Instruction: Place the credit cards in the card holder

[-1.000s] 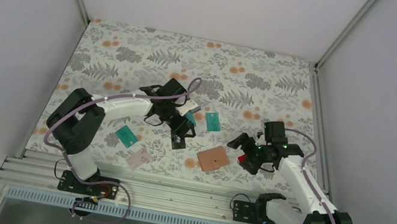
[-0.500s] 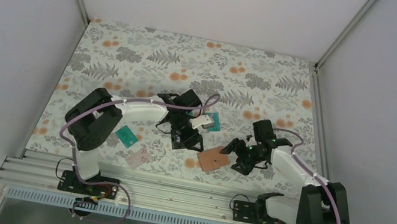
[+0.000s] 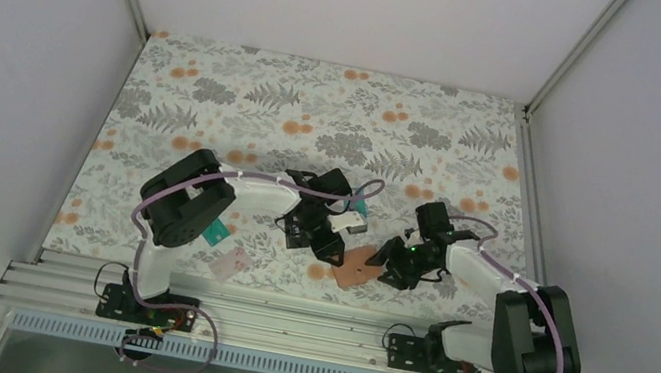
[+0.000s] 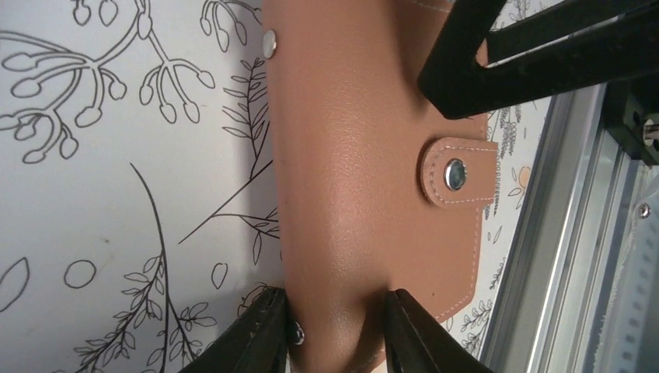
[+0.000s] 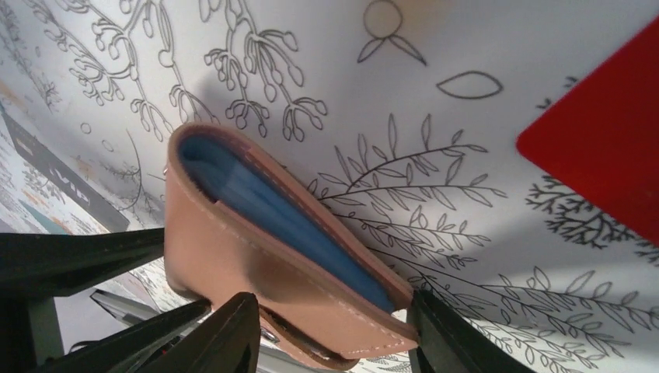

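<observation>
- Gripping the card holder [image 4: 350, 155] with the left tool [image 4: 336, 330], one pad at a long edge, the other on the face, at the end nearest the wrist. Clenched on leather, nothing else.
- Could bow the soft pouch into a hump if squeezed harder, which would pinch the slots flat and block every card.
- Straddling the other side with the right tool [image 5: 334, 334], one finger in front of the tan flap, the other at its corner. Cannot tell whether truly clamped or merely touching.
- Showing blue lining [image 5: 264, 202] in the mouth just ahead of the right tool, so partly agape. Could fall closed again if that hold slips.
- Risking a tug-of-war: pulling in different directions could twist the holder or yank it from the weaker grip onto the counter [image 3: 220, 97].
- Watching the snap tab [image 4: 455, 175] just past the left tool's pads, right beneath the right tool's black fingers. Could catch there and stall the opening.
- Crowding as well: both sets of fingers nearly meeting over the holder, so could knock together.
- Spotting the red card [image 5: 606, 140] a little beyond the right tool, flat on the counter. Could get shoved by a dragged holder.
- Leaving a teal card [image 3: 214, 228] and the pale pink card [image 3: 233, 262] well apart from the left tool, back by its elbow and outside the holder. Could be swept by that arm on a wide swing.
</observation>
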You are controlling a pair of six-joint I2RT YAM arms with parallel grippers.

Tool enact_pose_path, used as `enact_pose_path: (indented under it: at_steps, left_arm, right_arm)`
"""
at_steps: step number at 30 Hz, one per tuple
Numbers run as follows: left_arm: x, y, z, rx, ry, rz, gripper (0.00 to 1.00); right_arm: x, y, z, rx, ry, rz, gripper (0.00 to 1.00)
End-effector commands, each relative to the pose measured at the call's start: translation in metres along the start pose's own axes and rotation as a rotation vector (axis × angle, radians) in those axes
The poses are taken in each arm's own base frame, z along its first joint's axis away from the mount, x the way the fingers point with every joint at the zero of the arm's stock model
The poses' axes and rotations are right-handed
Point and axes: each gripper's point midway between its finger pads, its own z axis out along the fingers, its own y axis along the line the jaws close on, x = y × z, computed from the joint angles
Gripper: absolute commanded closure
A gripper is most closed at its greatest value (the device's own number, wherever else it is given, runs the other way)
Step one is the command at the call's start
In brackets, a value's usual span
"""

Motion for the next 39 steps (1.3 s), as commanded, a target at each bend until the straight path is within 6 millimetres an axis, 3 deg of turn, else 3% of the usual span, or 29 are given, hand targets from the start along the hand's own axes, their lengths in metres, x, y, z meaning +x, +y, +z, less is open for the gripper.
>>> enact_pose_path:
  at_steps: [1,6,10,14,17,19,24,27,35,39]
  left_arm:
    - [0.005,-0.001,0.013,0.001,0.012,0.014,0.74]
    - [-0.004,-0.004,0.009,0.003,-0.025,0.017,0.97]
    - [-0.023,-0.017,-0.007,0.022,-0.082,0.026,0.98]
    - [-0.045,-0.029,-0.029,0.043,-0.147,0.019,0.96]
    - [-0.058,-0.029,-0.053,0.047,-0.207,-0.011,0.82]
    - [-0.065,-0.026,-0.074,0.038,-0.248,-0.023,0.64]
    - [-0.072,-0.014,-0.144,0.001,-0.356,-0.013,0.35]
    - [-0.071,-0.009,-0.185,-0.001,-0.41,0.01,0.24]
    - [-0.066,0.016,-0.262,0.064,-0.59,-0.023,0.2]
    - [-0.071,0.009,-0.277,0.119,-0.659,-0.003,0.22]
  right_arm:
    - [0.003,-0.009,0.008,0.019,0.018,-0.019,0.56]
    - [0.001,-0.008,0.01,0.015,0.013,-0.044,0.77]
    - [-0.003,0.012,0.004,-0.054,0.0,-0.122,0.92]
    - [-0.007,0.034,-0.007,-0.111,-0.027,-0.218,0.96]
    - [-0.009,0.051,-0.017,-0.156,-0.051,-0.293,0.96]
    - [-0.009,0.066,-0.026,-0.201,-0.068,-0.349,0.96]
    - [-0.009,0.111,-0.054,-0.334,-0.123,-0.53,0.96]
    - [-0.009,0.139,-0.073,-0.399,-0.167,-0.643,0.96]
    - [0.001,0.211,-0.129,-0.579,-0.272,-0.963,0.96]
    - [0.004,0.231,-0.143,-0.594,-0.286,-1.117,0.96]
